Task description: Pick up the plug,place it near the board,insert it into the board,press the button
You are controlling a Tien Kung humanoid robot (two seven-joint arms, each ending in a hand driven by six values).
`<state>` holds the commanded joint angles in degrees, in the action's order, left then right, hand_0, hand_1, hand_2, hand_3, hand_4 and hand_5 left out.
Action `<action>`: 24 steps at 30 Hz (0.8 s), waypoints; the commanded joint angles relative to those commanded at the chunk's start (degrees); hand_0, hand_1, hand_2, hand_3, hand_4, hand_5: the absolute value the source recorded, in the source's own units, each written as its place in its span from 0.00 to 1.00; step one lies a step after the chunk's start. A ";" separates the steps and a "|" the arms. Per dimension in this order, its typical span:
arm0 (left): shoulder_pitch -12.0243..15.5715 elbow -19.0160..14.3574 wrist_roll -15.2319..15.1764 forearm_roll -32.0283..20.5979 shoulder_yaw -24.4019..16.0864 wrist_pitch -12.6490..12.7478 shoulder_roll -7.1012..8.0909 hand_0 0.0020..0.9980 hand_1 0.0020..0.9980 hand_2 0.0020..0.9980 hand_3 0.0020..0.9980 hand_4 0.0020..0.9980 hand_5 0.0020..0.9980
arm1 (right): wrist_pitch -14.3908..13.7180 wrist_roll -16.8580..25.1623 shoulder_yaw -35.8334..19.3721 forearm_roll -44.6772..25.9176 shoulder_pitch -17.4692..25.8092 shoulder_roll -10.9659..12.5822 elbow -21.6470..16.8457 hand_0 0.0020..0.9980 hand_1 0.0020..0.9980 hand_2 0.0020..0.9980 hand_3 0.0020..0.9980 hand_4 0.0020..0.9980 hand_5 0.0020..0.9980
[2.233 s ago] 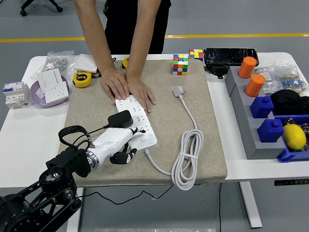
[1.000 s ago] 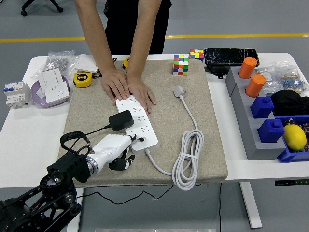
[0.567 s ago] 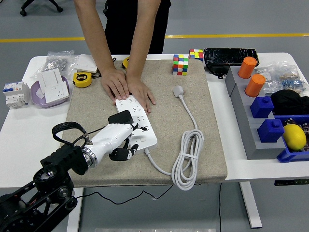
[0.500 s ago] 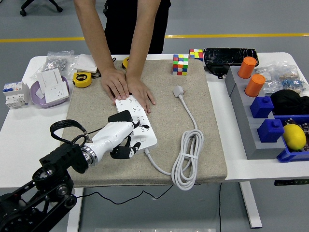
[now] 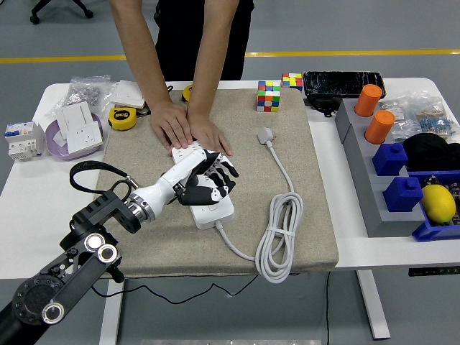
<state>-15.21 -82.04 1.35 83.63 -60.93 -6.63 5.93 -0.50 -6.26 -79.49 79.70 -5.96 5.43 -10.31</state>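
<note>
- Head view: the left hand [image 5: 205, 180] lies over the middle of the white power strip [image 5: 208, 208] on the beige mat [image 5: 302, 144]; its fingers [image 5: 223, 172] are spread and curled downward over the sockets.
- The black plug is hidden under that hand; I cannot tell whether the fingers hold it.
- A person's hands [image 5: 188, 129] press flat on the strip's far end.
- The strip's white cable [image 5: 277, 237] lies coiled to its right on the bench [image 5: 43, 194].

Two Rubik's cubes [image 5: 269, 95] seen at far edge of beige mat [image 5: 316, 215] | yellow tape measure [image 5: 122, 117] left of mat | purple bowl [image 5: 57, 144] with white sockets at far left | orange cylinders [image 5: 379, 126] and blue blocks [image 5: 402, 192] on grey rack, right | lemon [image 5: 438, 203] in blue bin | white table [image 5: 43, 201] beneath.
</note>
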 joint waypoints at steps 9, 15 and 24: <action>-2.87 4.53 1.75 -5.87 -3.76 3.86 -0.15 1.00 1.00 0.99 0.91 1.00 0.30 | -0.03 -0.01 0.19 -0.26 -0.02 -0.04 0.00 0.86 0.72 0.71 0.68 1.00 0.67; -6.60 12.40 3.36 8.65 -5.05 6.97 0.12 1.00 1.00 0.89 0.85 1.00 0.33 | -0.02 -0.06 0.46 -0.23 -0.10 0.01 0.00 0.86 0.72 0.71 0.68 1.00 0.67; -7.72 16.28 6.13 30.52 -3.77 1.67 0.16 0.97 0.90 0.78 0.79 1.00 0.42 | 0.03 -0.17 0.37 0.19 0.03 0.20 0.00 0.86 0.72 0.71 0.68 1.00 0.67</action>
<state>-22.94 -65.75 7.49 114.15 -64.70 -4.97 6.08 -0.47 -6.43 -79.12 79.88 -5.92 5.63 -10.31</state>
